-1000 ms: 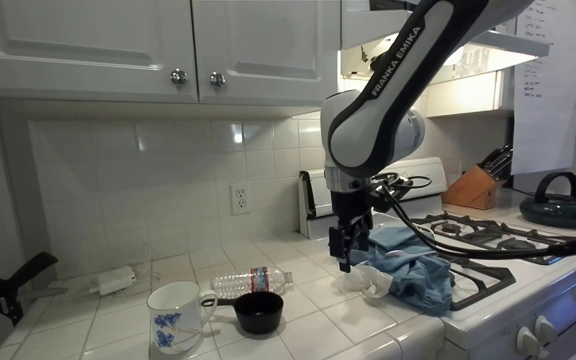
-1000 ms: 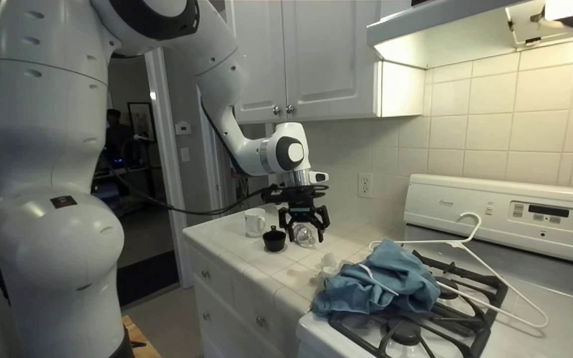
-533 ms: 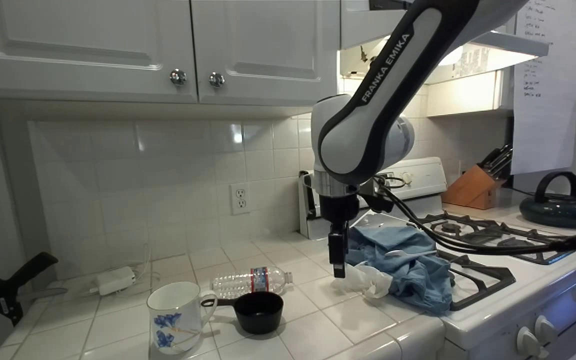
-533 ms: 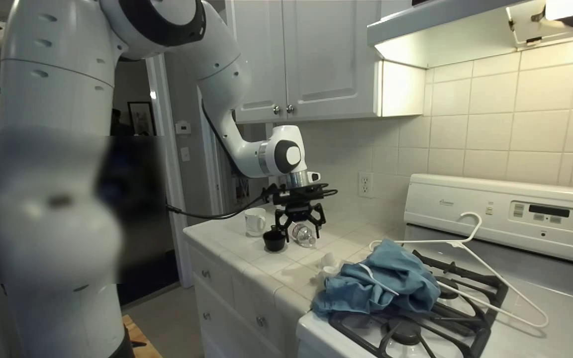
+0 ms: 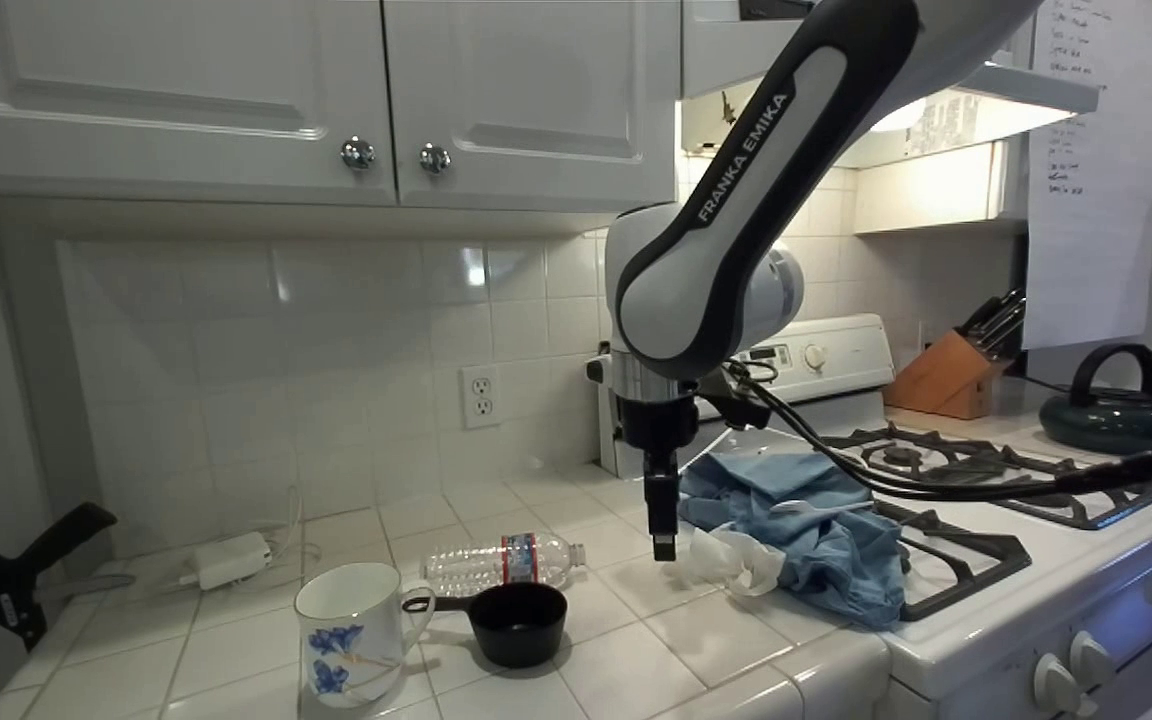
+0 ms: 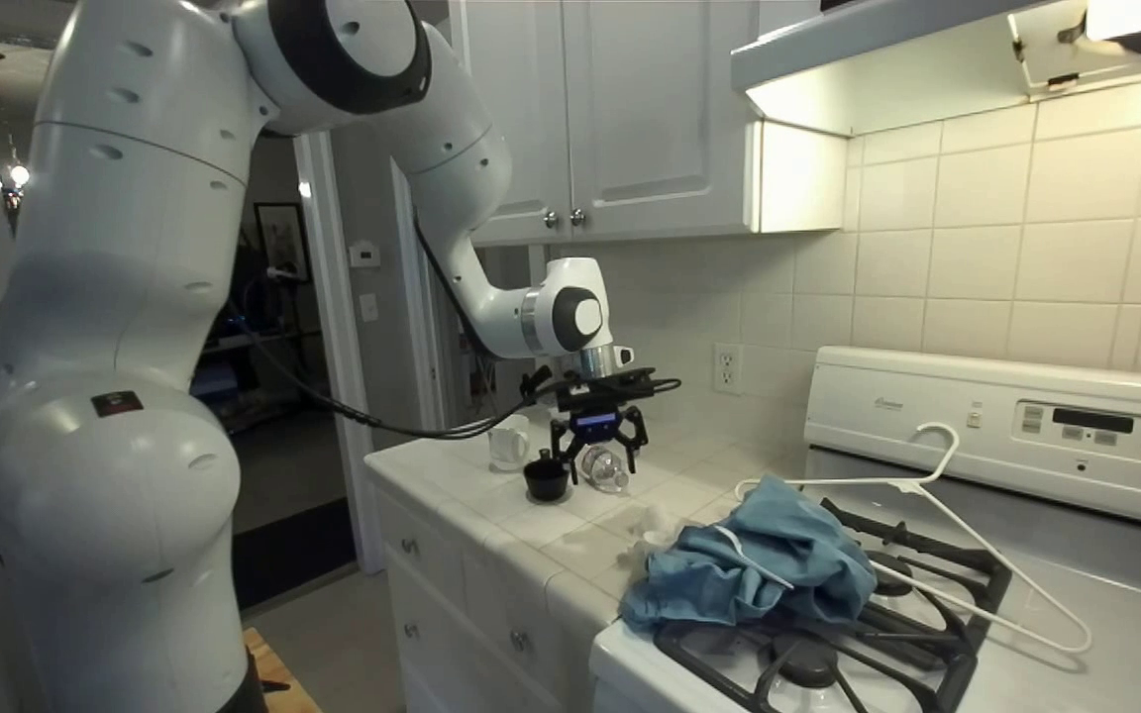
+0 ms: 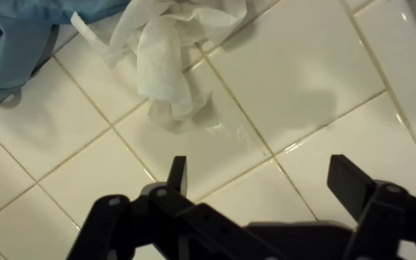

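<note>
My gripper stands wide open above the white tiled counter, only tile showing between its fingers. In an exterior view, the gripper hangs pointing down, one finger hiding the other. Nearest to it lies a crumpled white tissue, up and left of the jaws in the wrist view. Against the tissue is a bunched blue cloth, partly on the stove. A clear plastic bottle lies on its side, behind a black cup with a handle. A white mug with blue flowers stands beside them.
A white hanger sticks out from the cloth over the stove grates. Further along are a knife block and a dark kettle. A white adapter lies near the wall. Cabinets hang overhead.
The arm has moved away from the stove toward the bottle and cup, lowering slightly. The gripper has turned, so its fingers now line up in an exterior view. Objects on the counter have not moved.
</note>
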`<state>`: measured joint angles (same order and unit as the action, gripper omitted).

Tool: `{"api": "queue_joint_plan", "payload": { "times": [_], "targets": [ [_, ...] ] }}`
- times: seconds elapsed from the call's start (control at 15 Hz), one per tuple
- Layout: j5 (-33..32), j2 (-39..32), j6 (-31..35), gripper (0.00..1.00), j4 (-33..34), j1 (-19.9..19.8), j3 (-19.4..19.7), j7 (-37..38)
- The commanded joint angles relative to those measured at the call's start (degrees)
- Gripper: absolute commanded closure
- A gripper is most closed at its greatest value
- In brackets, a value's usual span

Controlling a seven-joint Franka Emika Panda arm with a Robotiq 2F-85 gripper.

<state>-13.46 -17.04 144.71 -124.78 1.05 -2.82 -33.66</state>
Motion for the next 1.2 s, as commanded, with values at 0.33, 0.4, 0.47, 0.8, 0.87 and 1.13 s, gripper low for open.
{"api": "queue_joint_plan", "payload": {
  "times": [0.33,0.4,0.47,0.8,0.87,1.13],
  "targets": [
    [2.29,-6.2,3.56,0.0,7.27,-4.03,-3.69,-16.33],
    [2.56,-6.84,3.22,0.0,7.95,-4.11,-3.91,-17.02],
    [2.4,-7.35,2.59,0.0,8.55,-3.85,-4.01,-17.24],
    [0.71,-10.57,4.36,0.0,11.41,-3.2,-3.98,-18.84],
    [0.43,-11.46,4.18,0.0,12.49,-3.0,-3.83,-18.91],
    [0.19,-15.1,3.44,0.0,16.74,-2.53,-3.76,-19.19]
  ]
}}
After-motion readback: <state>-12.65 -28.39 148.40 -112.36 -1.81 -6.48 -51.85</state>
